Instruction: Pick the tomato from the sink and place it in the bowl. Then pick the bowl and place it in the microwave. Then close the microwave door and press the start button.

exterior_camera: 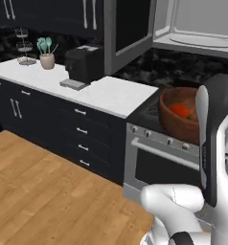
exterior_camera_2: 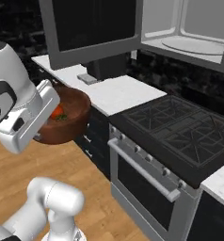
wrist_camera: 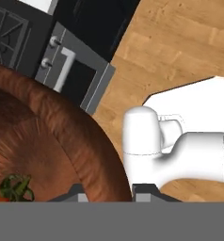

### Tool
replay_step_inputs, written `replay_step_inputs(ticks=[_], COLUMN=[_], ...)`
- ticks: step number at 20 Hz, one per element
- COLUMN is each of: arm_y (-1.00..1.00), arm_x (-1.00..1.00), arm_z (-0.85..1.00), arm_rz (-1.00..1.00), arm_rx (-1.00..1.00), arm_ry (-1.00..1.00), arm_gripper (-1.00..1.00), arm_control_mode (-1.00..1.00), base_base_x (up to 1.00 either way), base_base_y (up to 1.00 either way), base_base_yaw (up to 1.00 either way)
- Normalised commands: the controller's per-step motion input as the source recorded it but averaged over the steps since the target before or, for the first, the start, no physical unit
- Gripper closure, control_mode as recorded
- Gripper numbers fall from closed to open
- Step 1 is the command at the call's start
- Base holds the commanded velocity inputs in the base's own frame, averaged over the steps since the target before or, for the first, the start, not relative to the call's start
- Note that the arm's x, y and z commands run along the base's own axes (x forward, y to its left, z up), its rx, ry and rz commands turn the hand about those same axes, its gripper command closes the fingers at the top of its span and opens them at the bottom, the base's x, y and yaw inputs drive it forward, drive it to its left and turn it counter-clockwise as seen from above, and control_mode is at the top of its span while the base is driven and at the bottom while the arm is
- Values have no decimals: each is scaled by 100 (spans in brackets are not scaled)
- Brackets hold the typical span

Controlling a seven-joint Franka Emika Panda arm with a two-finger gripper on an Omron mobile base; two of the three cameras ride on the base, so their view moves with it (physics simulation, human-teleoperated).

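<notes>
Pinching the rim of the bowl [wrist_camera: 43,141] with the gripper [wrist_camera: 109,194], jaws partly drawn together, one fingertip inside the wall and one outside. Carrying the bowl in the air, clear of any surface, off to one side of the hand, with the oven [exterior_camera_2: 147,179] front below and beyond it.

Noting the tomato [exterior_camera: 180,111] resting loose on the bowl floor, down the inner slope from the pinched rim, green calyx showing.

Judging handling: taking the bowl as stiff wood, wide and fairly heavy for a single-edge grip, so expecting it to lever downward at the far side. Treating the smooth rim as somewhat slippery. Expecting the round, glossy tomato to roll with any tilt, possibly over the low side.

Judging the hold: keeping the pinch deep on the rim, wall fully between the pads, and keeping the bowl level.

Locating the microwave [exterior_camera_2: 189,28] above and ahead of the gripper, the microwave door [exterior_camera_2: 92,28] swung wide, the turntable [exterior_camera_2: 194,44] bare. Planning a lift high enough for the bowl's underside to clear the cavity lip.
</notes>
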Motion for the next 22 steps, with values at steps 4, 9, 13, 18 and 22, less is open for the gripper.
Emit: replay_step_inputs(ticks=[4, 9, 13, 18, 22], arm_y=[0, 0, 0, 0, 0], arm_x=[0, 0, 0, 0, 0], arm_z=[0, 0, 0, 0, 0], arm_rz=[0, 0, 0, 0, 0], arm_rx=[0, 0, 0, 0, 0], arm_ry=[0, 0, 0, 0, 0], arm_gripper=[100, 100, 100, 100, 100], arm_control_mode=[100, 100, 100, 100, 100], base_base_x=[69, 41, 60, 55, 36], base_base_y=[-99, -81, -4, 0, 0], base_base_yaw=[26, 9, -1, -5, -20])
